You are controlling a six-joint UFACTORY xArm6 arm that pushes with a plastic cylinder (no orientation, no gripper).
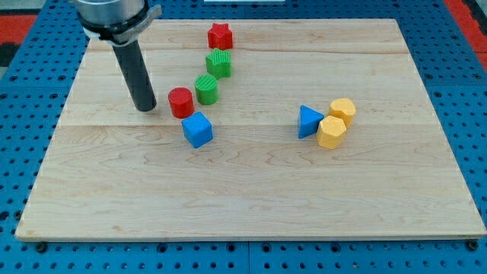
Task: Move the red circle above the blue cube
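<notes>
Wooden board [251, 205]: my tip [145, 108] beside red circle [181, 102].

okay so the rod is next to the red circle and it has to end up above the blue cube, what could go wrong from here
1. My tip sits at the view's left of the red circle block; pushing rightward would likely drive it into the green cylinder block touching it.
2. The blue cube block lies just below the red circle, so a slightly low push may nudge it.

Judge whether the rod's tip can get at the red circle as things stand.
Probably yes. My tip stands just to the view's left of the red circle, with bare board between them. The green block and blue cube crowd its other sides only.
</notes>
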